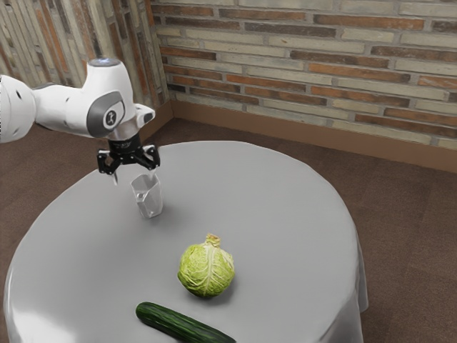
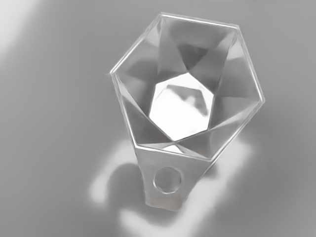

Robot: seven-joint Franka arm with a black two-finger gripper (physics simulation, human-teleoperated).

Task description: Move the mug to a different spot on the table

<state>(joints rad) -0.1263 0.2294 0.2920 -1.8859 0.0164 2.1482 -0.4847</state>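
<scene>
The mug (image 1: 147, 196) is a pale grey, faceted cup standing upright on the grey round table (image 1: 285, 214), toward the exterior view's left. My black gripper (image 1: 131, 170) hangs just above its rim, fingers spread open and apart from it. Looking straight down in the wrist view, the mug (image 2: 185, 94) shows a hexagonal mouth, a bright bottom and a flat handle (image 2: 167, 180) with a round hole.
A green cabbage (image 1: 206, 269) sits near the table's front middle. A dark green cucumber (image 1: 182, 325) lies at the front edge below it. A brick wall (image 1: 307, 64) runs behind the table.
</scene>
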